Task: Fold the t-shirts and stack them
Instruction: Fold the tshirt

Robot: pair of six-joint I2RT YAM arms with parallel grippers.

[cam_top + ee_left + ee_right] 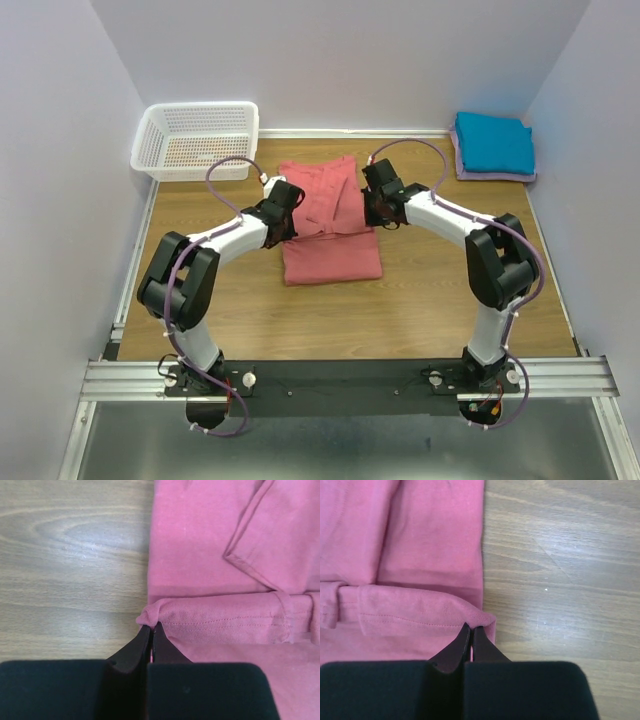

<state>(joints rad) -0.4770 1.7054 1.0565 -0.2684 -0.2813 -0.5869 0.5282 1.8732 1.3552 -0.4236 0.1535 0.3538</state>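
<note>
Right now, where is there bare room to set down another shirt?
Bare wood lies between the pink shirt and the arm bases; a narrower strip runs between basket and teal shirt. Crowded: the middle, where left gripper and right gripper pinch the pink shirt.

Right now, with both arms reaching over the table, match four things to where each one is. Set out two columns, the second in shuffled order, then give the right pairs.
Column A
1. salmon-pink t-shirt
2. teal-blue t-shirt
3. pale lavender t-shirt
4. white basket

Column B
a. alone at the far left
b. far right, lying underneath
c. in the middle, pinched by the left hand and right hand
d. far right, lying on top

Pairs: 1-c, 2-d, 3-b, 4-a
</note>
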